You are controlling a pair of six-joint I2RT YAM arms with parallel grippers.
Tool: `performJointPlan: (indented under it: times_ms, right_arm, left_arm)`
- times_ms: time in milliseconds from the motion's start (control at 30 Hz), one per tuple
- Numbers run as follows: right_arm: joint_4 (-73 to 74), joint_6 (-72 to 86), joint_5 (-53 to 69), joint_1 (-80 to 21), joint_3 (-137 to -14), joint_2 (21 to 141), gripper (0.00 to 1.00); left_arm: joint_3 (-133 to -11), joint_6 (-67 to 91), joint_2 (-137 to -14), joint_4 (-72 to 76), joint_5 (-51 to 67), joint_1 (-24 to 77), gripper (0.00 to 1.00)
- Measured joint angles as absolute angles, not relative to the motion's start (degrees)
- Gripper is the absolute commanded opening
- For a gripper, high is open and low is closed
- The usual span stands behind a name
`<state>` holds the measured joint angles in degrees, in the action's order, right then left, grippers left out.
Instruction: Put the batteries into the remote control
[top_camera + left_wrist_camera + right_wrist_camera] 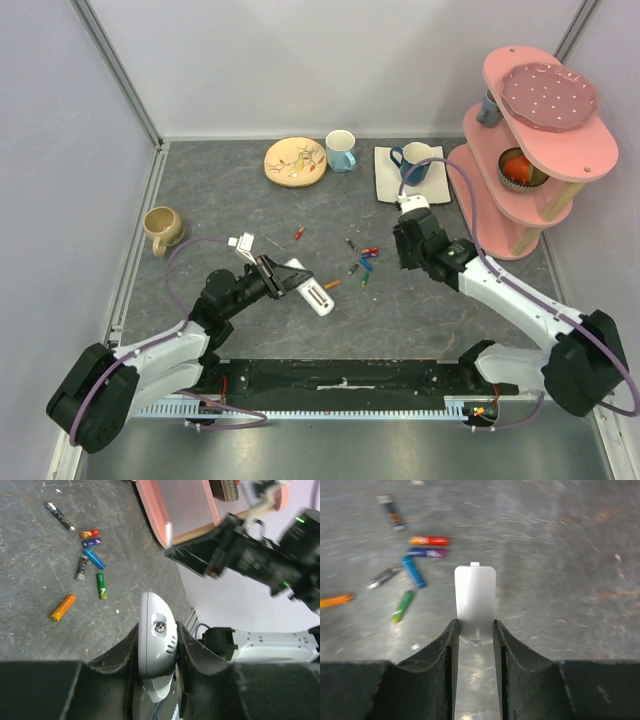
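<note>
The white remote control (312,290) is held above the table, with my left gripper (285,278) shut on it. In the left wrist view the remote control (156,640) sits pinched between the fingers (120,655). My right gripper (475,630) is shut on a small flat white cover (475,597), held above the table right of the batteries. The batteries (362,264) lie loose mid-table: red (429,541), blue (413,571), green (402,606) and orange (335,600). One red battery (298,234) lies apart, further left. My right gripper (408,246) hovers just right of the cluster.
A beige mug (162,228) stands at the left. At the back are a patterned plate (295,160), a light blue mug (341,150) and a dark blue mug (413,162) on a white napkin. A pink tiered shelf (530,150) fills the back right.
</note>
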<state>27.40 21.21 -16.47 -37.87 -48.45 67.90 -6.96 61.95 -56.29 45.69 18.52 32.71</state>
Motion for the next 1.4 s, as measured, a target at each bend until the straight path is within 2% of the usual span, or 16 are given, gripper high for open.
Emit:
performJointPlan:
  times_ms: [167,400,567,633,767,867,967,1200,1400]
  right_arm:
    - [23.9,23.0,-14.0,-29.1,-46.2,74.9,0.28]
    - [19.3,24.5,-11.3,-28.5,-45.9,84.2,0.28]
    - [19.1,24.4,-9.8,-28.7,-45.8,86.3,0.3]
    - [19.0,24.4,-9.6,-28.7,-45.7,86.3,0.35]
    - [18.8,24.6,-9.1,-29.1,-43.8,86.3,0.62]
    - [18.7,25.0,-9.0,-29.5,-42.8,85.5,0.71]
    - [19.1,25.2,-9.2,-29.5,-42.2,84.3,0.76]
    - [20.2,25.8,-10.5,-30.4,-42.2,75.0,0.75]
    - [16.9,24.9,-11.6,-37.5,-42.5,68.2,0.75]
  left_arm:
    - [-3.9,62.0,-50.7,45.4,20.0,32.7,0.02]
    - [-2.8,62.0,-41.3,40.3,21.1,32.7,0.02]
    - [-2.8,61.9,-35.3,36.8,21.1,32.7,0.02]
    - [-2.8,61.9,-34.3,35.6,21.1,32.7,0.02]
    - [-2.8,61.8,-35.2,35.0,21.1,32.7,0.02]
    - [-2.8,61.6,-37.4,34.8,21.1,32.7,0.02]
    - [-2.8,61.6,-39.6,34.7,21.1,32.7,0.02]
    - [-2.8,61.6,-39.4,33.2,20.9,32.7,0.02]
    - [-2.8,61.6,-37.5,31.7,19.9,32.7,0.02]
